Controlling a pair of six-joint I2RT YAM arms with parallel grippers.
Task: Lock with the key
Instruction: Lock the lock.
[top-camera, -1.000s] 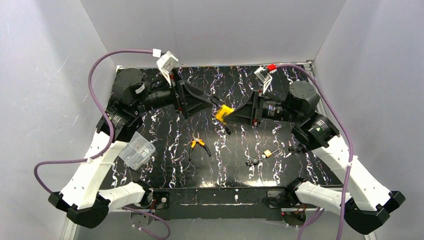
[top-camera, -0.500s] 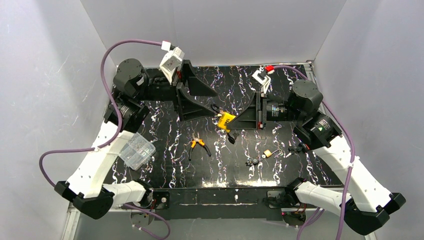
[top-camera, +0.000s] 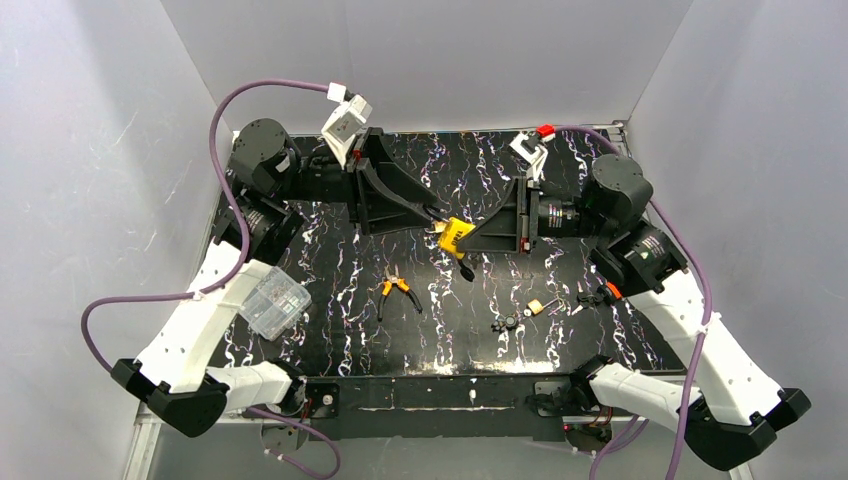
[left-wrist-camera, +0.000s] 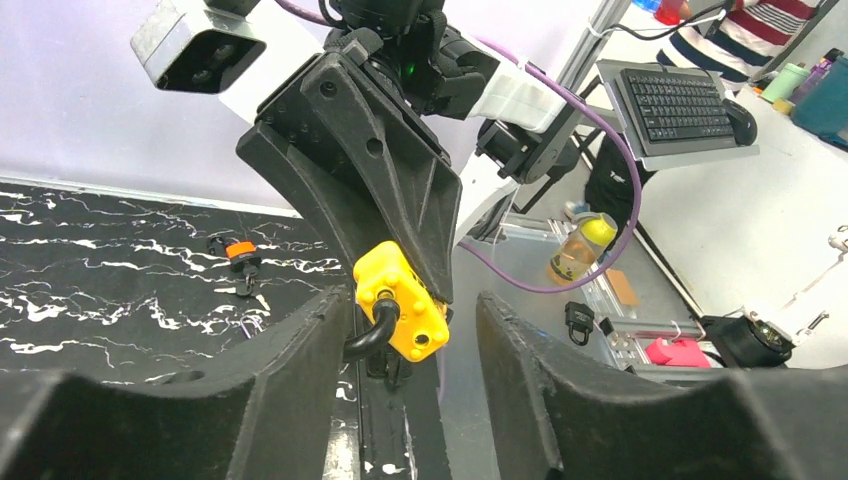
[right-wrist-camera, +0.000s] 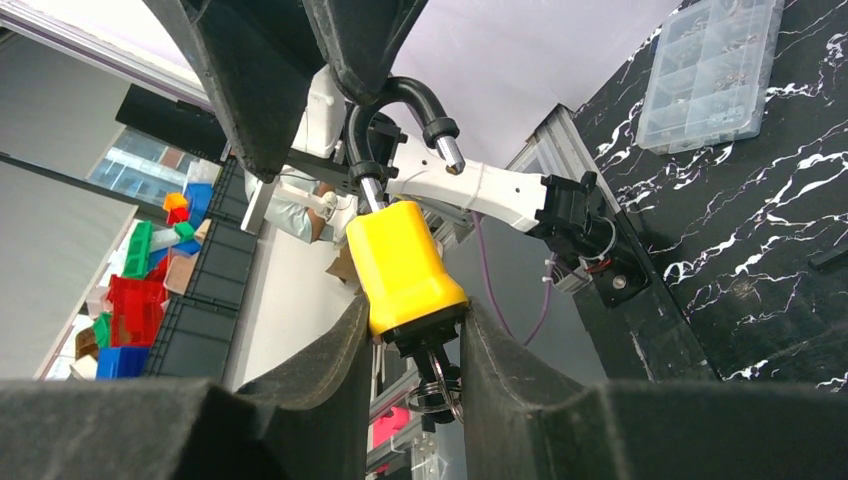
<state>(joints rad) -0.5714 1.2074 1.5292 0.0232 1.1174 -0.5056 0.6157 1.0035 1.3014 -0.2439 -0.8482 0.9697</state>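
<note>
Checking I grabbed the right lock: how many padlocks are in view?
At least 3: yellow padlock held in the right gripper; small brass padlock and orange-and-black padlock with keys lying on the table, right half. Others may be hidden.

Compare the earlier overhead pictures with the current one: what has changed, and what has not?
The left arm shifted toward the yellow padlock. The left gripper rolled and its jaws narrowed around the shackle, not yet clamping it. The yellow padlock moved slightly. Unchanged: the right gripper grips the padlock body; pliers and parts box lie as before.
</note>
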